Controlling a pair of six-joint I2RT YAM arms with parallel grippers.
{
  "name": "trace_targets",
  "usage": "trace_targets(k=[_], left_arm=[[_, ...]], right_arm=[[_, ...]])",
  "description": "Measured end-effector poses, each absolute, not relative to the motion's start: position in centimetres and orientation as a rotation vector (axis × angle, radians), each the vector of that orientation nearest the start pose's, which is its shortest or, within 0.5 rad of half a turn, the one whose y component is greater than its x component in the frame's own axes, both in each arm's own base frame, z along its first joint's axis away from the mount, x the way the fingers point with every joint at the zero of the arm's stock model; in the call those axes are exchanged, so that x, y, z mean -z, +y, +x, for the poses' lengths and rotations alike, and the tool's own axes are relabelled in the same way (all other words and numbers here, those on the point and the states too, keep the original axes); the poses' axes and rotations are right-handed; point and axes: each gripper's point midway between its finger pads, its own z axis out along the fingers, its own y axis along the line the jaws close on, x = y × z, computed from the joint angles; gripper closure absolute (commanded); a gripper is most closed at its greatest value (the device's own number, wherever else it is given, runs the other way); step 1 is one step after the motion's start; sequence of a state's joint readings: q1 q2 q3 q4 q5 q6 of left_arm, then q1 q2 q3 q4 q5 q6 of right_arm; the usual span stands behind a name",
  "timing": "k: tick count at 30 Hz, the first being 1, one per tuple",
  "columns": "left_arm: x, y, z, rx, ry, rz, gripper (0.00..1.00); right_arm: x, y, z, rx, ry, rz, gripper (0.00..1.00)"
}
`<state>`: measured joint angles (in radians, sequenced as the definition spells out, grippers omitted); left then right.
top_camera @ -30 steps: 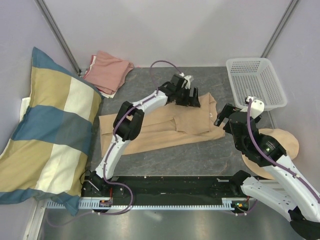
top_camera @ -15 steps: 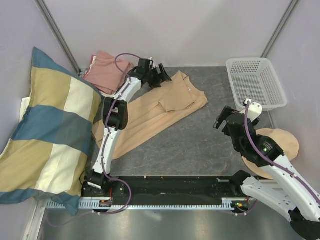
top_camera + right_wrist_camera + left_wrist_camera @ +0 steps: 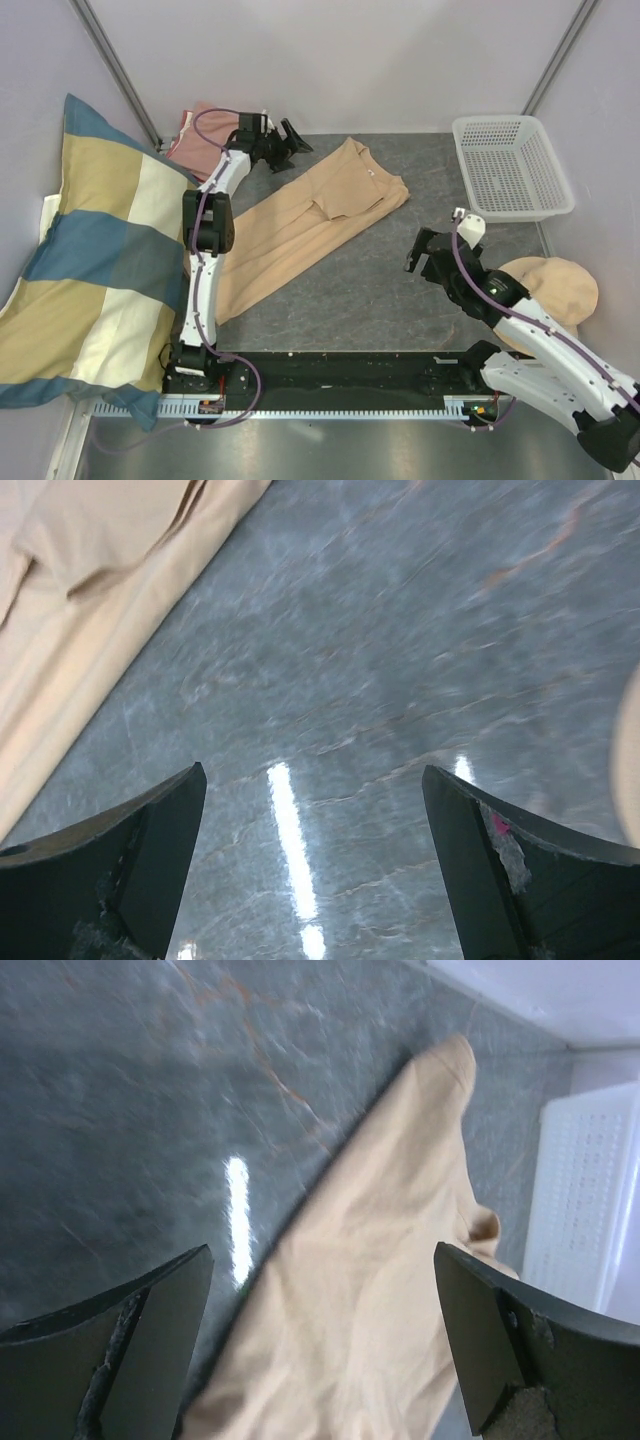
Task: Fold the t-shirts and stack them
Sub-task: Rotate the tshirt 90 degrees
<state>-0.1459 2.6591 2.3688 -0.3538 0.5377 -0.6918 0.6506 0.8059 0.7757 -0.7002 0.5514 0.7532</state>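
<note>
The tan t-shirt [image 3: 300, 222] lies partly folded in a long diagonal strip on the grey table, its collar end at the back right. The salmon-pink t-shirt [image 3: 195, 138] sits folded at the back left corner, partly hidden by my left arm. Just right of the pink t-shirt, my left gripper [image 3: 293, 142] hovers open over bare table just left of the tan t-shirt's back end; nothing is between its fingers [image 3: 321, 1250]. My right gripper [image 3: 422, 250] stands open over bare table [image 3: 312, 768], right of the tan t-shirt [image 3: 90, 570] and not touching it.
A white mesh basket [image 3: 510, 165] stands at the back right, also showing at the edge of the left wrist view [image 3: 590, 1190]. A round beige hat-like thing [image 3: 555, 285] lies at the right edge. A big striped pillow [image 3: 90, 270] fills the left side.
The left gripper swung from the tan t-shirt's middle to the back left, and the t-shirt turned from lying across to diagonal. The right gripper moved left and nearer.
</note>
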Motion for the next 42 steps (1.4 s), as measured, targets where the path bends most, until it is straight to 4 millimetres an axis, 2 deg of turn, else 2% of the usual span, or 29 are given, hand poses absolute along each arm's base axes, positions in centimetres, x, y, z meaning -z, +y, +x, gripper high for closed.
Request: trace_targets(k=[4,7,11,13,16,21,24,26,28,32,34,37,39,40,42], left_arm=[[-9.8,-21.8,60.4,1.053,2.312,-0.248,0.00],[-13.8,-21.9,58.3,1.010,2.282,-0.164,0.00],[-19.3,-21.2,56.9,0.941,2.191,-0.058,0.00],[-20.7,-20.4,56.6,0.907,2.163,-0.036,0.00],[-20.4,-19.5,56.3,0.867,2.171,-0.037,0.00],[-16.1,-18.3,55.0,0.806,2.273,-0.080,0.00],[-14.2,-17.8,54.0,0.785,2.334,-0.099,0.00],[-13.7,-17.5,53.4,0.772,2.355,-0.107,0.00],[-14.1,-17.2,53.0,0.762,2.354,-0.109,0.00],[-16.4,-16.9,52.9,0.760,2.310,-0.098,0.00],[-17.6,-16.7,52.8,0.760,2.288,-0.095,0.00],[-18.8,-16.4,52.8,0.759,2.261,-0.092,0.00],[-19.1,-16.2,52.9,0.757,2.256,-0.095,0.00],[-19.0,-16.1,52.9,0.756,2.257,-0.097,0.00],[-18.9,-16.0,52.8,0.755,2.260,-0.100,0.00]], right_arm=[[-13.0,12.4,23.3,-0.253,2.267,0.327,0.02],[-9.8,14.9,22.4,-0.353,2.350,0.304,0.02],[-8.3,19.4,21.3,-0.501,2.384,0.288,0.02],[-7.8,21.9,20.4,-0.548,2.396,0.248,0.02],[-6.5,26.1,19.0,-0.575,2.430,0.190,0.02],[-4.7,33.8,17.1,-0.695,2.445,0.187,0.02],[-4.4,36.9,17.3,-0.781,2.415,0.259,0.02],[-4.6,39.2,18.0,-0.846,2.386,0.313,0.03],[-4.8,41.1,18.5,-0.888,2.368,0.352,0.04],[-4.9,45.3,19.4,-0.954,2.346,0.393,0.05],[-5.0,47.0,19.9,-0.978,2.337,0.404,0.14],[-4.8,49.0,20.5,-0.988,2.333,0.404,0.22],[-4.6,49.3,20.6,-0.978,2.337,0.404,0.27],[-4.5,49.3,20.6,-0.975,2.337,0.405,0.33],[-4.2,49.1,20.6,-0.958,2.344,0.404,0.39]])
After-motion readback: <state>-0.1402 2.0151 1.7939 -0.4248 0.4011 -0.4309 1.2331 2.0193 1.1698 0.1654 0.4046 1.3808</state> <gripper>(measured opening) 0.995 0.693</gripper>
